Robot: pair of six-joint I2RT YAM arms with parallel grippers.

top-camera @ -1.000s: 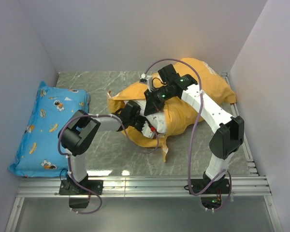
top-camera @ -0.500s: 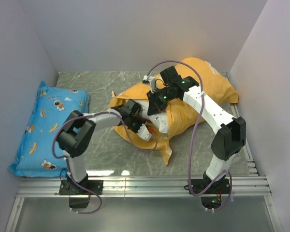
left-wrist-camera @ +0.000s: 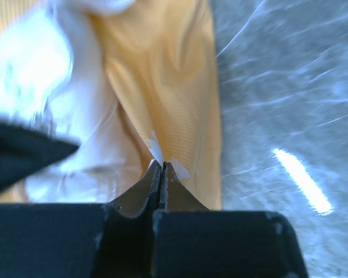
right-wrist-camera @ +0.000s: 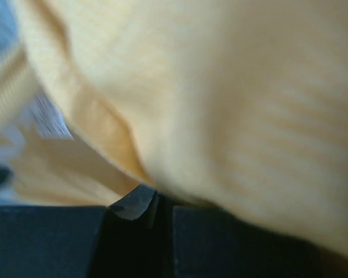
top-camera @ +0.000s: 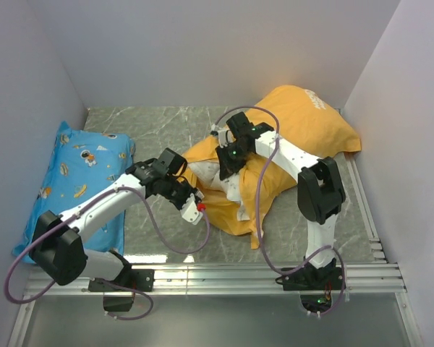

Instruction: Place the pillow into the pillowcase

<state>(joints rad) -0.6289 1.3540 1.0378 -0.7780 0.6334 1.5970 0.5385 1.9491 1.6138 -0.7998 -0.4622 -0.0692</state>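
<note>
The orange pillowcase (top-camera: 304, 123) lies bunched across the middle and back right of the table. The white pillow (top-camera: 208, 176) shows in its open mouth, which faces left; the rest of the pillow is hidden inside. My left gripper (top-camera: 197, 211) is at the near-left lip of the mouth. In the left wrist view its jaws (left-wrist-camera: 162, 164) are shut on the edge of the orange pillowcase (left-wrist-camera: 174, 87), with the pillow (left-wrist-camera: 64, 116) to their left. My right gripper (top-camera: 226, 163) is at the upper lip of the mouth. Orange pillowcase fabric (right-wrist-camera: 232, 104) drapes over its shut jaws (right-wrist-camera: 156, 197).
A blue cartoon-print pillow (top-camera: 72, 188) lies along the left wall. Grey walls close in the left, back and right. A metal rail (top-camera: 217, 275) runs along the near edge by the arm bases. The right arm's elbow (top-camera: 320, 189) stands folded beside the pillowcase.
My left gripper closed on the pillowcase's edge and drew back toward the near left, its arm lifting it higher. The right gripper moved lower, and the pillowcase's mouth stretched wider.
</note>
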